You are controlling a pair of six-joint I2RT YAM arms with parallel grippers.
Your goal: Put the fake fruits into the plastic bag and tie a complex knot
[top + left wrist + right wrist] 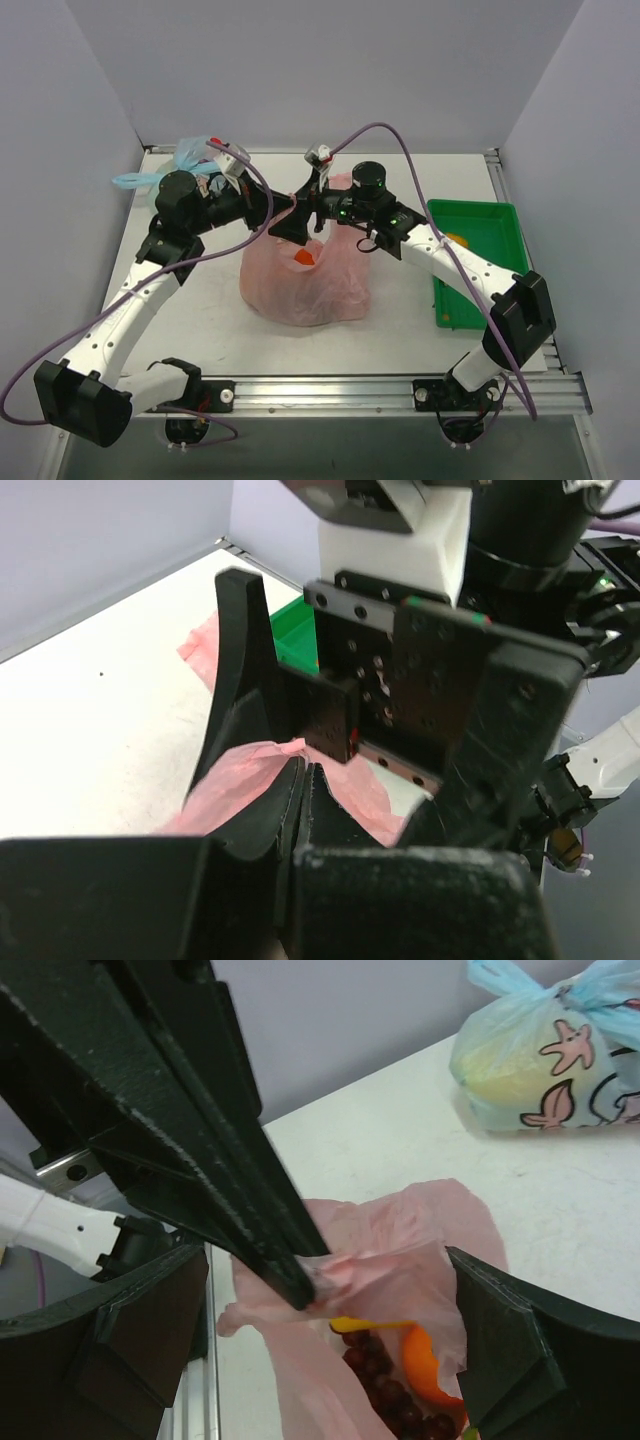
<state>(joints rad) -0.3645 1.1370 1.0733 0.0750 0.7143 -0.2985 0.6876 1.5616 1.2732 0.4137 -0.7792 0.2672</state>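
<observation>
The pink plastic bag (300,285) stands mid-table with its mouth open. In the right wrist view the bag (400,1250) holds a dark purple grape bunch (385,1385), an orange fruit (425,1360) and a yellow piece (365,1324). My left gripper (298,226) is shut on the bag's upper edge (240,765) and holds it up; its fingers (250,1190) cross the right wrist view. My right gripper (318,207) is open wide, astride the bag's mouth (330,1350), touching nothing. No knot shows.
A pale blue printed bag (188,160) lies at the back left, also in the right wrist view (545,1050). A green tray (480,250) with something small and orange in it sits at the right. Purple cables arc over both arms.
</observation>
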